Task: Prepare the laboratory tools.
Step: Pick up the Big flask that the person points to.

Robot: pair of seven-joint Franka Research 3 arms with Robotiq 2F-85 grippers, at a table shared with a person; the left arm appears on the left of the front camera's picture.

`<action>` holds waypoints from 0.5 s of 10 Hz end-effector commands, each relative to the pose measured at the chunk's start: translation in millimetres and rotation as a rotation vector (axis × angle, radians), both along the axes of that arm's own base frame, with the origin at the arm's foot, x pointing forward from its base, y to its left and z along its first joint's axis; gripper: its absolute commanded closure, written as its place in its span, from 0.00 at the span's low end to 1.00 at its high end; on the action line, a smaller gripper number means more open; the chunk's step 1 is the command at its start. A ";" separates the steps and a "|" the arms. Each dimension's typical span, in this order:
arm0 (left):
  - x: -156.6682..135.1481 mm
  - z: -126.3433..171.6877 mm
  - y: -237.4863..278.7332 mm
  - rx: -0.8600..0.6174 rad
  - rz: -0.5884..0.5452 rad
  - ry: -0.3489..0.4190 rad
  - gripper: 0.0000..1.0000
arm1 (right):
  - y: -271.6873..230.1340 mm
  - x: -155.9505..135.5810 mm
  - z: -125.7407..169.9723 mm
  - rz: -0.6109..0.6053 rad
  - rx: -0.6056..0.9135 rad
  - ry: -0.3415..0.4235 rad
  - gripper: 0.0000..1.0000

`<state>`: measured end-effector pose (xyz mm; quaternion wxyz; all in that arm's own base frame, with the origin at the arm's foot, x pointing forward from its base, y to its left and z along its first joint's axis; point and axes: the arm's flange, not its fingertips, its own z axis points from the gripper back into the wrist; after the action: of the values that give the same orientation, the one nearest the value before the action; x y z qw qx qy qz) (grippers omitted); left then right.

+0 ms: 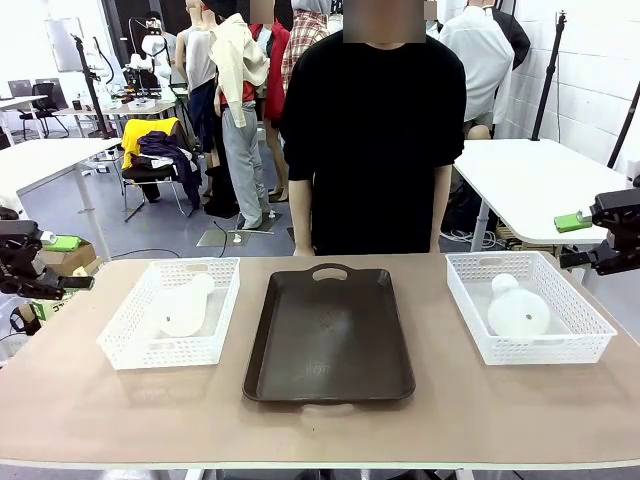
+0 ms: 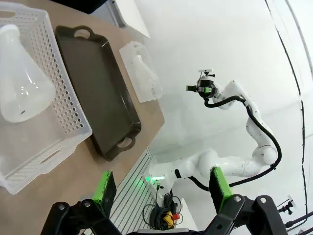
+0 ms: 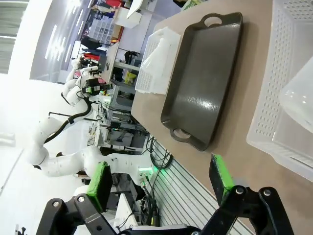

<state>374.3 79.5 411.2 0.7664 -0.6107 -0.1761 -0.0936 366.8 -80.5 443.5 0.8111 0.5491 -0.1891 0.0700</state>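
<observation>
Two flasks, two baskets, one tray [image 1: 330,345] mid-tabletop. The left flask [image 1: 185,308] lies in the left basket [image 1: 160,356] at the tabletop's left edge. The right flask [image 1: 517,310] lies in the right basket [image 1: 532,352] at its right edge. Mesh partly veils both. My left gripper [image 2: 161,186] and right gripper [image 3: 160,177] gape, empty.

The left conical plastic flask [image 1: 185,308] and right conical plastic flask [image 1: 517,310] are translucent white; the left plastic basket [image 1: 155,352] and right plastic basket [image 1: 545,350] white, grid-perforated; the rectangular tray [image 1: 330,345] dark brown; the tabletop [image 1: 120,420] tan.

Both are cloudy white and lie on their sides — the left flask [image 1: 185,308] in the left basket [image 1: 160,352], the right flask [image 1: 517,310] in the right basket [image 1: 545,350].
</observation>
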 end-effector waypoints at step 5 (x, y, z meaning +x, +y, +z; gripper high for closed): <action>-0.4 2.3 -2.7 0.003 -0.010 -0.007 0.00 | 0.0 0.0 0.0 0.000 0.000 0.000 0.00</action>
<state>374.4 75.5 412.8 0.7711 -0.6040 -0.1734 -0.1024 364.9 -82.4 443.8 0.8144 0.5436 -0.1902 0.0720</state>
